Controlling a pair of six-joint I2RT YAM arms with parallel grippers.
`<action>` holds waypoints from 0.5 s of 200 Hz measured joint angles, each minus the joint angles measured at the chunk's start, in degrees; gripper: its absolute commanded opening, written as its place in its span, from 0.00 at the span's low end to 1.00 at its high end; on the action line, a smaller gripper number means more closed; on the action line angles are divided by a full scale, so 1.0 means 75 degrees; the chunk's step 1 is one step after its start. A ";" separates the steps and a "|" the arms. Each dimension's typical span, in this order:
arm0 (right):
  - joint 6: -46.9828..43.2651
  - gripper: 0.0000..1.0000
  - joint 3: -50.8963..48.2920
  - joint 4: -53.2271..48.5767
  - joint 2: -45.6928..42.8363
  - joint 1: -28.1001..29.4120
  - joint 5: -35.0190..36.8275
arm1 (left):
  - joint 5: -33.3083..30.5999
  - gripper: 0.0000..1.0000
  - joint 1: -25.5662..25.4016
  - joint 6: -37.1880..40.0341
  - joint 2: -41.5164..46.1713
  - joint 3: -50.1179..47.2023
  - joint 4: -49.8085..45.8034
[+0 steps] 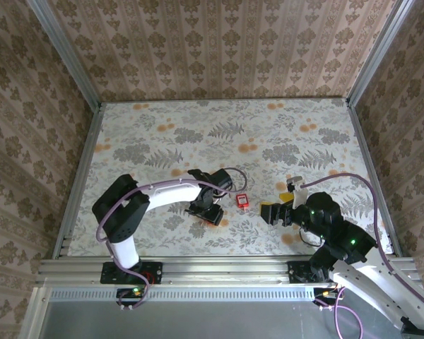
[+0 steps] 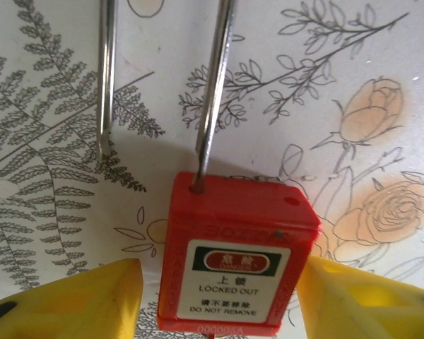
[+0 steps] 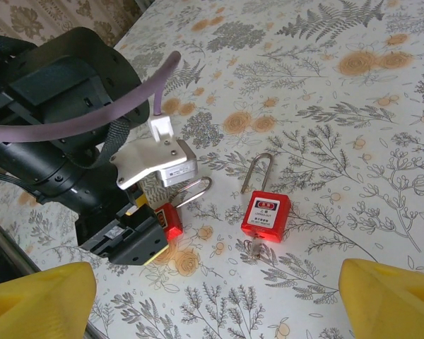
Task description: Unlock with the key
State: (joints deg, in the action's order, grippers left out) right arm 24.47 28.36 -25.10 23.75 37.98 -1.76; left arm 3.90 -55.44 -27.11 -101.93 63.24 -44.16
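Note:
My left gripper [image 1: 210, 210] [image 2: 219, 282] is closing on a red padlock [image 2: 237, 261] [image 3: 169, 220] with a white "LOCKED OUT" label. Its yellow fingers [image 2: 92, 300] flank the body. That padlock's steel shackle [image 2: 213, 92] has one leg in the body and the other leg free. A second red padlock [image 1: 242, 201] [image 3: 266, 215] lies flat between the arms, with a small silver key [image 3: 252, 247] in its bottom end. My right gripper [image 1: 279, 199] [image 3: 215, 296] is open wide, just short of this padlock and touching nothing.
The floral table [image 1: 283, 134] stretches back to patterned walls. An aluminium rail [image 1: 219, 268] runs along the near edge. The left arm's black wrist and purple cable [image 3: 63, 127] stand close to the left of the lying padlock.

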 measured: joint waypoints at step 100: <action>-0.0009 0.90 0.0000 0.0044 -0.0012 0.0000 -0.0003 | 0.0061 0.40 0.0166 -0.0729 -0.0099 -0.0023 0.0201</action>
State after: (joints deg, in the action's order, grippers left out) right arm 24.40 28.36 -24.77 23.66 37.98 -1.78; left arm 4.36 -54.19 -32.58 -102.67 63.07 -42.65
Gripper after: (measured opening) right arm 0.903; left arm 0.426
